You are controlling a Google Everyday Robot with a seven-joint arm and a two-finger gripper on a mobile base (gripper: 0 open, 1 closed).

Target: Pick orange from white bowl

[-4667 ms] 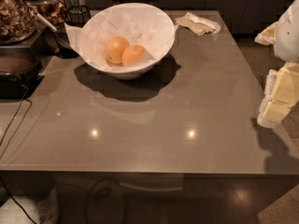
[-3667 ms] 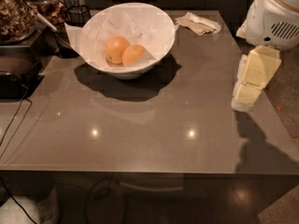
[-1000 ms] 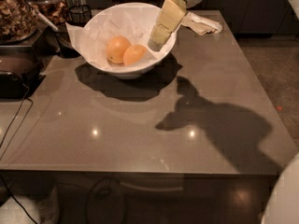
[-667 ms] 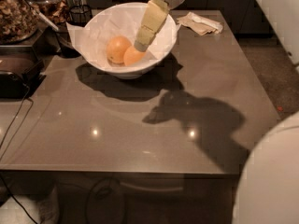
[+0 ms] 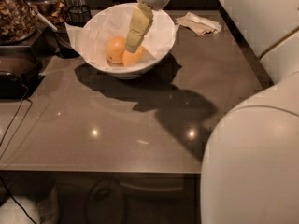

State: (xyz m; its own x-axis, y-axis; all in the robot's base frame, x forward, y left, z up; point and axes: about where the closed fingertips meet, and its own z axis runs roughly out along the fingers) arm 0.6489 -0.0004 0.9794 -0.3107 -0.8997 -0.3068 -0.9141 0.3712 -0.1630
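The white bowl (image 5: 161, 48) stands at the back left of the brown table, lined with crumpled white paper. Two fruits lie in it side by side. The orange (image 5: 136, 59), deeper in colour and slightly oval, is the right one. A rounder, paler fruit (image 5: 113, 49) lies to its left. My gripper (image 5: 131, 47) reaches over the bowl from the back, its cream tip right over the orange's top and covering part of it. I cannot tell whether it touches the orange.
A crumpled napkin (image 5: 201, 23) lies at the back right of the table (image 5: 140, 120). A dark appliance (image 5: 16, 71), a jar of nuts (image 5: 14, 13) and a black wire holder (image 5: 77, 14) crowd the left edge. A cable (image 5: 14, 125) hangs at the left. My white body (image 5: 252, 162) fills the lower right.
The arm has swung in from the right edge across the table to the bowl, and in the last second the gripper has moved from the bowl's right rim to above the orange.
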